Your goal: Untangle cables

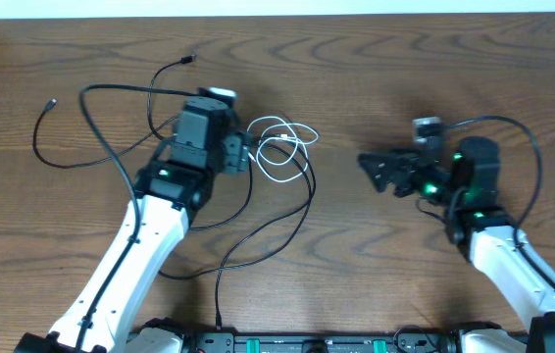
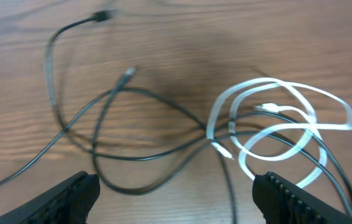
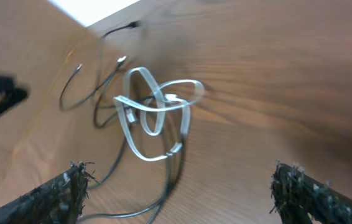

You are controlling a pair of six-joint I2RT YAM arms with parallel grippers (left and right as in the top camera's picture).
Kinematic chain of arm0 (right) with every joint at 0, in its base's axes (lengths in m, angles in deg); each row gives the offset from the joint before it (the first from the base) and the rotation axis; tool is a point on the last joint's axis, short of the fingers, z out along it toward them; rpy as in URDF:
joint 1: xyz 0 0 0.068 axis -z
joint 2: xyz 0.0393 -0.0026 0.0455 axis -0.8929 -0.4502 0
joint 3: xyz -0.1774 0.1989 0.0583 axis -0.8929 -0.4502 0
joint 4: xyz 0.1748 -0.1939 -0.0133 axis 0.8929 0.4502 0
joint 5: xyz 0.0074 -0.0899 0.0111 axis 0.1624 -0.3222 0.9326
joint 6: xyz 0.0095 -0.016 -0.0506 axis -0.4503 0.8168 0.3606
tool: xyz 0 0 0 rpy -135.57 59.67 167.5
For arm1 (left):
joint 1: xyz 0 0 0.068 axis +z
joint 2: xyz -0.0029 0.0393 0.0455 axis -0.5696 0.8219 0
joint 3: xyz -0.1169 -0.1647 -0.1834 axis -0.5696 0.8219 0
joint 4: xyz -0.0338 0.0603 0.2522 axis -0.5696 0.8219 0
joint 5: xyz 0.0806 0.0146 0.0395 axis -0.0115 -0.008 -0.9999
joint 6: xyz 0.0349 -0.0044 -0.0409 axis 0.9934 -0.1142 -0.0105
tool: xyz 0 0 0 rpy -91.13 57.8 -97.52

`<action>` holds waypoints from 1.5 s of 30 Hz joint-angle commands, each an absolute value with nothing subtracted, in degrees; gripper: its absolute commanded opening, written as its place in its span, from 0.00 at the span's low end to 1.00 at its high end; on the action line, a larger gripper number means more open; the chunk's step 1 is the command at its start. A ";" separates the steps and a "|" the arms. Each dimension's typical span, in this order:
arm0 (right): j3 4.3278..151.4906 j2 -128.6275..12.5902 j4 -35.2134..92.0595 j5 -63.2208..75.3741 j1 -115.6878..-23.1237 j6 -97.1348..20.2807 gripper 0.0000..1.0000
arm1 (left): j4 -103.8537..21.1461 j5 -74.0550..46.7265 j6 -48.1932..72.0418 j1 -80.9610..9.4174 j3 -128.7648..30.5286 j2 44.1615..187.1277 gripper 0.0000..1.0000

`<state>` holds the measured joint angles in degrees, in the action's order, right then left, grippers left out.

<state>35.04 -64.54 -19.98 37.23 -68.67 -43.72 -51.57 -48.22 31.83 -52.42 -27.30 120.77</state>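
We counted one white cable (image 2: 316, 93), wound into roughly three loops ahead of the left gripper (image 2: 175, 183) and toward its right-hand finger, and it had two white plug ends (image 2: 266, 107). There were at least two black cables (image 2: 51, 81), crossing ahead of that gripper; we could not separate the strands well enough for a firmer count. Three black plug ends (image 3: 132, 25) lay far ahead of the right gripper (image 3: 179, 174). We also counted two arms (image 1: 130, 255), two grippers, two fingers (image 2: 70, 196) on each, and one table (image 1: 405, 59).
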 commanded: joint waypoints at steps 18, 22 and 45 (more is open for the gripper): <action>35.69 -89.24 -55.21 16.84 -89.07 -9.18 0.85 | -50.28 -50.36 29.66 -45.40 -28.51 120.73 0.84; 37.46 -94.73 -59.04 17.04 -89.74 -8.53 0.84 | -50.28 -50.36 29.66 -45.40 -28.51 120.73 0.84; 48.94 -104.34 -73.70 16.51 -92.21 -9.77 0.01 | -50.28 -50.36 29.66 -45.40 -28.51 120.73 0.84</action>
<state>48.22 -105.07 -68.02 16.45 -91.82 -7.81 -50.28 -49.38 30.16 -45.55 -27.30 120.77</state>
